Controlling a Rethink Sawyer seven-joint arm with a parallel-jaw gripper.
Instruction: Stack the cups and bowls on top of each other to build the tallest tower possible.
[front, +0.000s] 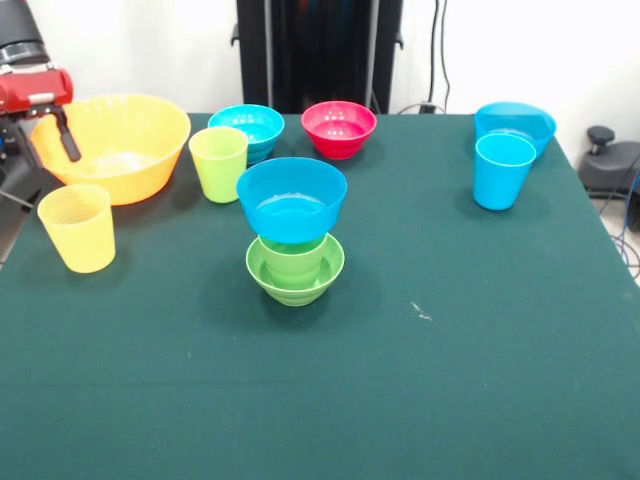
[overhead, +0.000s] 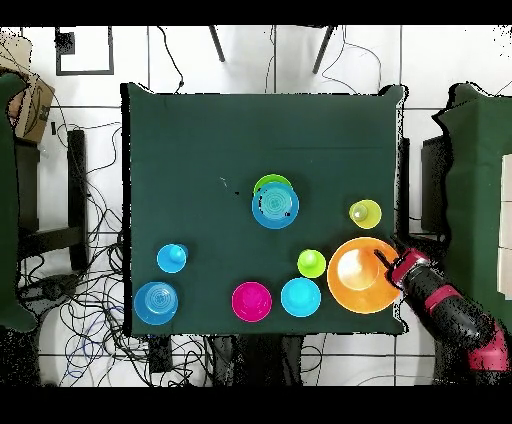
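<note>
The tower stands mid-table: a small green bowl (front: 295, 275) (overhead: 268, 184) holds a green cup (front: 292, 256), and a blue bowl (front: 292, 198) (overhead: 275, 204) sits on top. My gripper (front: 47, 145) (overhead: 390, 262) is open at the rim of the very large yellow-orange bowl (front: 120, 150) (overhead: 358, 278), with one finger (front: 68, 140) over the bowl's inside. Loose on the cloth are a pale yellow cup (front: 78, 228) (overhead: 365, 213), a yellow-green cup (front: 218, 163) (overhead: 311, 263), a small blue bowl (front: 250, 126) (overhead: 300, 297), a red bowl (front: 339, 128) (overhead: 251, 301) and a sky blue cup (front: 503, 170) (overhead: 172, 258).
A wider shallow blue bowl (front: 520, 122) (overhead: 155, 302) sits just behind the sky blue cup near a table corner. The dark green cloth (front: 400, 380) covers the whole table. Cables and chair legs (overhead: 60, 290) lie on the floor around the table.
</note>
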